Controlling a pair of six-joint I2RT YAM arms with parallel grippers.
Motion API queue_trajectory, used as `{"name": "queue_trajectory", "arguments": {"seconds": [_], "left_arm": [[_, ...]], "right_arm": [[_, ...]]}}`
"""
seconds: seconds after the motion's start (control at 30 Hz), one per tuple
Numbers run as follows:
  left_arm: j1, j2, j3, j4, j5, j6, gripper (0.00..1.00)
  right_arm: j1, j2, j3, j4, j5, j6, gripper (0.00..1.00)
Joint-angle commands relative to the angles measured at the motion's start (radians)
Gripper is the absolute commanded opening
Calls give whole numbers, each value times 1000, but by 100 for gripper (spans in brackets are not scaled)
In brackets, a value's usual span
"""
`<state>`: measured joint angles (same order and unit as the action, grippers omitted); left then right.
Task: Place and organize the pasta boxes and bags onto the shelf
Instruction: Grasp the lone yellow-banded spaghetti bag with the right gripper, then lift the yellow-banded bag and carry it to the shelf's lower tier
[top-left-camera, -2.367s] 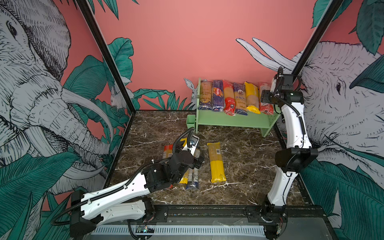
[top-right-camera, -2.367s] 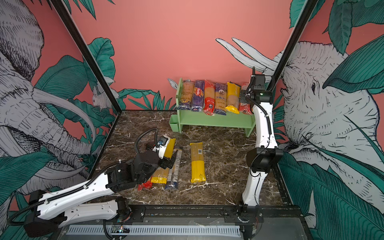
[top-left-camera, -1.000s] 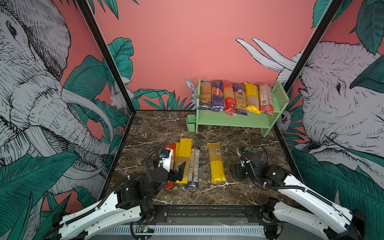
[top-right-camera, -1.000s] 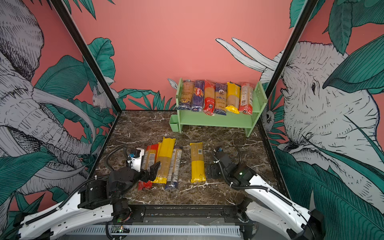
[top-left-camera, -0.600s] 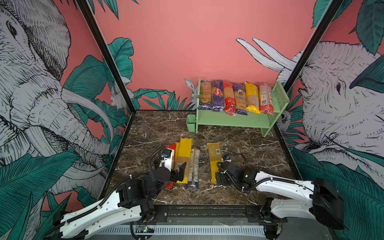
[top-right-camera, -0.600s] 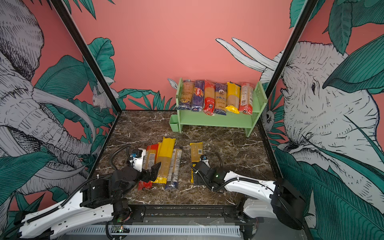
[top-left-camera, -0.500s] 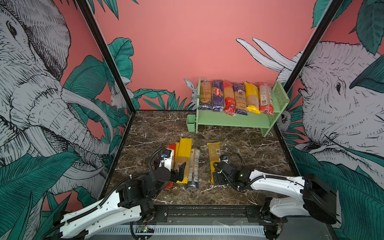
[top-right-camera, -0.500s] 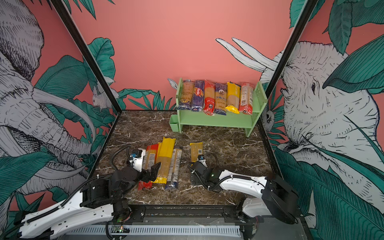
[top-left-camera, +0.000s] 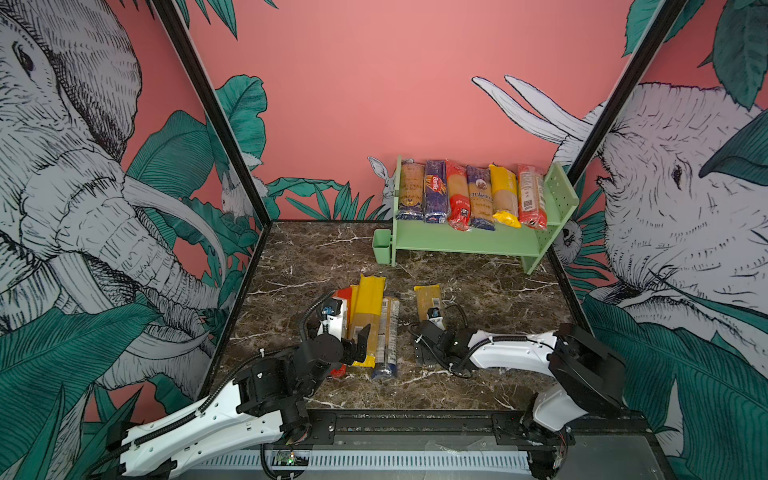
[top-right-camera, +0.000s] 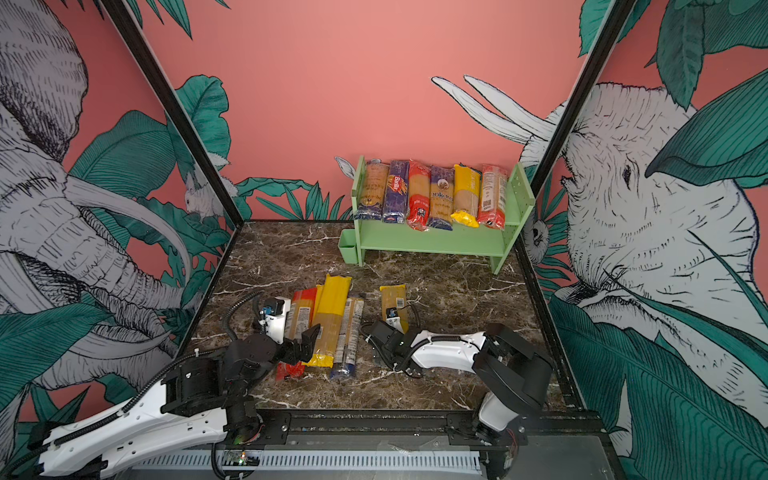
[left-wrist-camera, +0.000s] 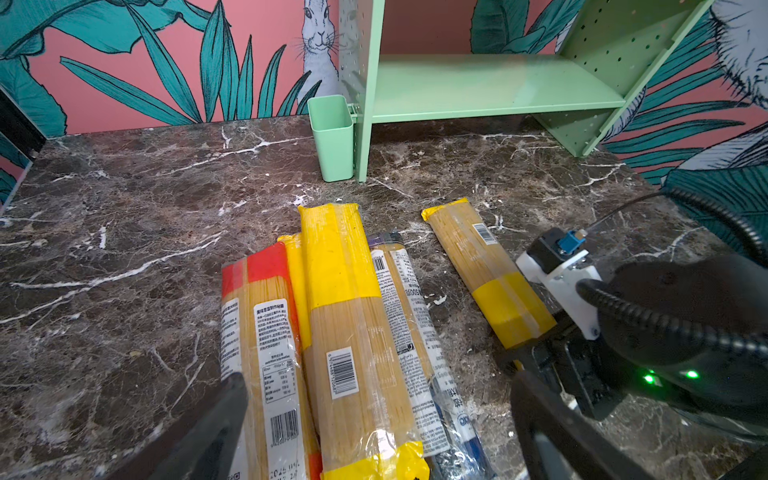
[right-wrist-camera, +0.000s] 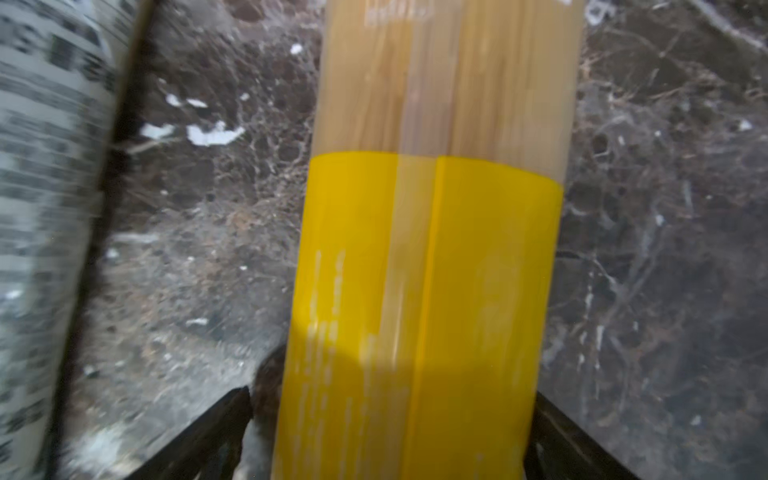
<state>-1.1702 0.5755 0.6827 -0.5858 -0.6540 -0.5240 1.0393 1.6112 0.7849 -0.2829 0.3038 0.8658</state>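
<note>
Two arms sit low at the near edge of the table (top-left-camera: 311, 257).

Left arm (top-left-camera: 232, 419): the left jaws stand wide apart and empty, hovering over the near ends of the bundle (top-left-camera: 370, 328) of packs. In the left wrist view its dark fingers (left-wrist-camera: 208, 424) flank the bundle; I see no contact.

Right arm (top-left-camera: 511, 357): a couple of seconds ago it was raised at the far right end of the shelf. One second ago it was back down, right of the lone pack. Now it stretches across the table with the right jaws at the near end of the lone yellow-ended pack (top-left-camera: 428, 297). In the right wrist view, which is blurred, the jaws are apart with one finger (right-wrist-camera: 199, 440) on either side of the pack, not yet closed on it.

Mid-table: the bundle has not moved in the last second. It holds a red-ended pack (top-right-camera: 302, 316), a yellow-ended pack (top-right-camera: 334, 299) lying on top and a blue-ended pack (top-right-camera: 347, 332) alongside. A sliver of another yellow pack shows between the first two. The lone pack lies just right of the bundle, apart from it.

Far: the shelf (top-left-camera: 457, 243) stands at the back wall. A row of six packs (top-left-camera: 478, 197) fills its upper tier, the lower tier is bare, and a green cup (top-left-camera: 381, 247) hangs on its left side.

Judgement: the last delivery is finished and I am lined up to grasp the lone pack. I put the task roughly half done, and the remaining packs probably go on the lower tier.
</note>
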Motion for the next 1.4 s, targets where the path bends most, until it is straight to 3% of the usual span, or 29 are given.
{"name": "queue_trajectory", "arguments": {"seconds": [0.0, 0.2, 0.47, 0.87, 1.03, 1.37], "left_arm": [[4, 12, 21, -12, -24, -10, 98], [4, 26, 31, -4, -47, 9, 98], [4, 103, 55, 37, -40, 23, 98], [3, 115, 71, 56, -44, 39, 98], [4, 119, 67, 72, -36, 42, 98], [4, 107, 69, 71, -42, 53, 98]], "right_arm": [[4, 67, -21, 62, -48, 31, 89], [10, 126, -110, 216, -147, 94, 42], [13, 15, -134, 187, -131, 55, 0], [11, -454, -73, -182, 31, -81, 0], [-27, -552, -24, -310, 111, -153, 0], [-213, -678, 47, -399, 156, -294, 0]]}}
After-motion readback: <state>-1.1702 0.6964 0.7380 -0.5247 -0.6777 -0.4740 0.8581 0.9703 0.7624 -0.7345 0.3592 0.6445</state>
